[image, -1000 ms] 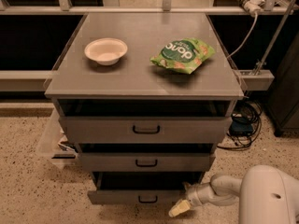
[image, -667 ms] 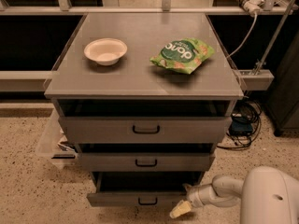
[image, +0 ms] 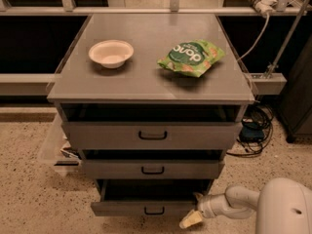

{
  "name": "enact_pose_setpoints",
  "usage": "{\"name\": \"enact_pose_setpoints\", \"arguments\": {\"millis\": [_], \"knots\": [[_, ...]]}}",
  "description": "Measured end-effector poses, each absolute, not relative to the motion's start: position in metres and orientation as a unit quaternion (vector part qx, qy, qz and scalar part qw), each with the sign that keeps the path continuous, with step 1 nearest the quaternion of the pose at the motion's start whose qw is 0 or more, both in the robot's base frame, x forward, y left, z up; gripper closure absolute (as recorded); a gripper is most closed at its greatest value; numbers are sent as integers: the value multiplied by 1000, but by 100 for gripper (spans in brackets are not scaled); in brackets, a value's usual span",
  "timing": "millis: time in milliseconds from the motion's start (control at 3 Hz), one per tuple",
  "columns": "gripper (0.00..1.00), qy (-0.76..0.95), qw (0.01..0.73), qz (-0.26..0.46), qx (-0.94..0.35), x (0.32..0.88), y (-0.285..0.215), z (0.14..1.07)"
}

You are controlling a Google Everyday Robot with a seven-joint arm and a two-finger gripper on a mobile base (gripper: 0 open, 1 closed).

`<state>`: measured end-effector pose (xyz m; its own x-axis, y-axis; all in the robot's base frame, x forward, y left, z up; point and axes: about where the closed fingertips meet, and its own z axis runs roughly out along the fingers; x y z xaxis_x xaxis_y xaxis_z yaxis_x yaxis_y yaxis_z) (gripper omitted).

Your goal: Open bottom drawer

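Observation:
The bottom drawer (image: 122, 207) is the narrowest grey front of three, low in the cabinet, with a small black bar handle (image: 154, 211) at its centre. It stands pulled out a little, with a dark gap above its front. My gripper (image: 191, 219) is at the drawer's right end, low on the right, with pale yellowish fingertips (image: 189, 221) pointing down-left near the front's right edge. The white arm (image: 229, 202) runs from it to the lower right corner.
The mid-sized drawer (image: 152, 169) and the tallest drawer (image: 152, 135) sit above. The cabinet top (image: 146, 77) bears a white bowl (image: 111, 53) and a green snack bag (image: 191, 58). Cables (image: 253, 130) lie on the speckled floor at the right; a clear bin (image: 53, 147) stands at the left.

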<state>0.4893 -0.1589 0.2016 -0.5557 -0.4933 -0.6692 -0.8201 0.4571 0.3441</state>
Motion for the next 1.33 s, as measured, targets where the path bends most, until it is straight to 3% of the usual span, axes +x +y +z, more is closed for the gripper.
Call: {"name": "enact_pose_setpoints", "arguments": {"millis": [1333], "knots": [[0,798,247,372,-404,476,-152,207]]}}
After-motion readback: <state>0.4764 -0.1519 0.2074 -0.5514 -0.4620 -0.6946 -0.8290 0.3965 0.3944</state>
